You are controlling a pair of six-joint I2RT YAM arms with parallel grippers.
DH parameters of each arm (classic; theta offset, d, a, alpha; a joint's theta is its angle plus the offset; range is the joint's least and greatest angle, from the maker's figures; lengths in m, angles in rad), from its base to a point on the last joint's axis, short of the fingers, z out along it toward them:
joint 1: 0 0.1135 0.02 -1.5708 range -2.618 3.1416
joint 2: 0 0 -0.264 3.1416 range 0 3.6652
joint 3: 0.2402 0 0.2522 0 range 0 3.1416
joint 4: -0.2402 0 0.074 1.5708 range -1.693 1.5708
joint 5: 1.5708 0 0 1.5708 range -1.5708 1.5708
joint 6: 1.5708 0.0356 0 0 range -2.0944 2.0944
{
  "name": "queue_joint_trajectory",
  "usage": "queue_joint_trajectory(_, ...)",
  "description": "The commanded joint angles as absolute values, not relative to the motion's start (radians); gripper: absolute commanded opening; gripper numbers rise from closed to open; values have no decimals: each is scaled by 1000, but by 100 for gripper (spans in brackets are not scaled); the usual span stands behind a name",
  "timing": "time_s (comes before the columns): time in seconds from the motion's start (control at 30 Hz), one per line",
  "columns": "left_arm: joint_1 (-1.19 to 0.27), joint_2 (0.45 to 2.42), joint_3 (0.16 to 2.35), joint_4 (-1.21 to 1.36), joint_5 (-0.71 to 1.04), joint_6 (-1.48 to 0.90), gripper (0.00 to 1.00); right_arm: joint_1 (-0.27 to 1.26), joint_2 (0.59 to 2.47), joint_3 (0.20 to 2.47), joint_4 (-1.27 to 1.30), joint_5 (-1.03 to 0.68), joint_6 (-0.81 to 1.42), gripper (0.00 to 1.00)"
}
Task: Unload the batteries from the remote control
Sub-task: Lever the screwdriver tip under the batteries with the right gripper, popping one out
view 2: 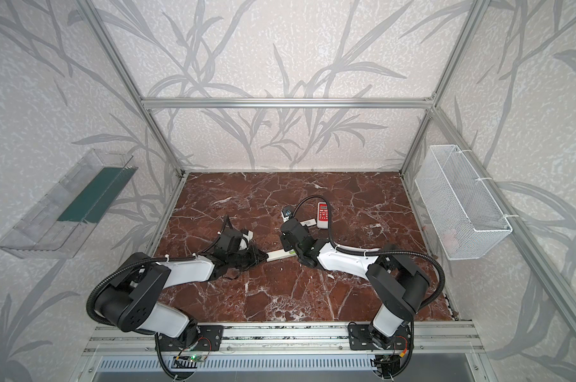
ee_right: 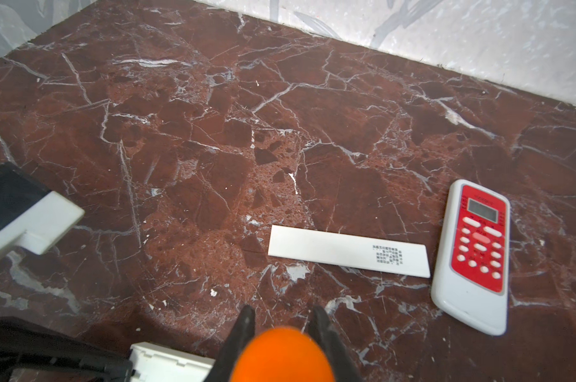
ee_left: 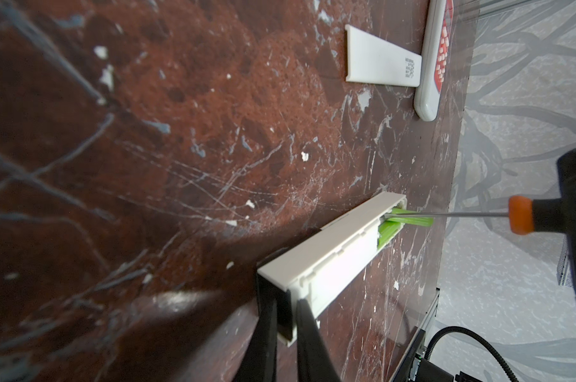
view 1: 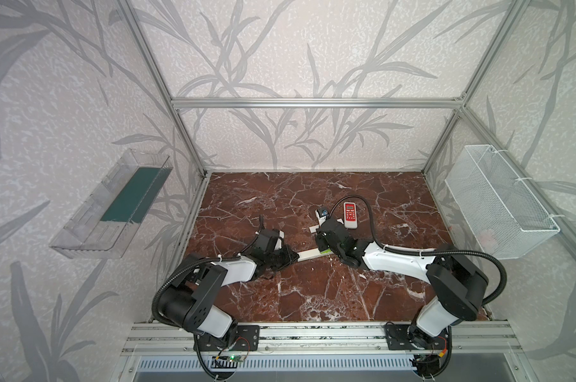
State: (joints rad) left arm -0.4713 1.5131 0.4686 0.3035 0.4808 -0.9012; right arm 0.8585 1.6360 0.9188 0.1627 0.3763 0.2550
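The task is judged to be partly done, with no cell yet out. The battery cover (ee_right: pixel 346 251) has already been taken off and is laid flat on the counter (ee_right: pixel 213 132). It lies just beside a red-faced remote (view 1: pixel 350 215), which in a top view is found toward 1 o'clock from the counter's middle.

The white remote (ee_left: pixel 326 261) appears to be stood on its long side near the middle, running from 9 to 3 o'clock, with its compartment exposed. Its 9 o'clock end is pinched by the left tool (ee_left: pixel 286 311), whose jaws are pressed against the casing. The right tool (ee_right: pixel 283 316) is closed around the orange-and-black handle of a screwdriver (ee_left: pixel 521 220). The thin shaft is pushed in at the 3 o'clock end of the compartment.

Two lime-green batteries (ee_left: pixel 409 221) are seen there: one is levered up at an angle, with its end beyond the casing, and the other is seated beneath it. No battery is seen lying free on the counter.

The raised cell is left to be tipped clear and the second pried out. Whether the red-faced remote holds cells cannot be told, since its back is hidden.
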Motion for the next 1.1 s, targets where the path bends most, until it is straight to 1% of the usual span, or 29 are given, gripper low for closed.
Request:
queue_joint_trajectory(0.0, -479, 1565, 432, 140, 430, -891, 13, 861, 1584, 910, 144, 423, 231, 0)
queue_joint_trajectory(0.37, -479, 1560, 433, 134, 428, -889, 13, 850, 1557, 900, 141, 434, 219, 0)
queue_joint_trajectory(0.53, -479, 1556, 437, 127, 428, -888, 13, 847, 1517, 902, 127, 417, 233, 0)
queue_joint_trajectory(0.63, -479, 1553, 446, 113, 428, -879, 13, 835, 1465, 902, 82, 364, 250, 0)
queue_joint_trajectory(0.77, -479, 1550, 456, 105, 428, -875, 13, 829, 1347, 867, -47, 292, 260, 0)
queue_joint_trajectory(0.9, -479, 1557, 476, 88, 429, -860, 13, 840, 1231, 773, -153, 231, 300, 0)
queue_joint_trajectory(1.07, -479, 1559, 495, 70, 433, -847, 13, 897, 1177, 656, -198, 162, 389, 0)
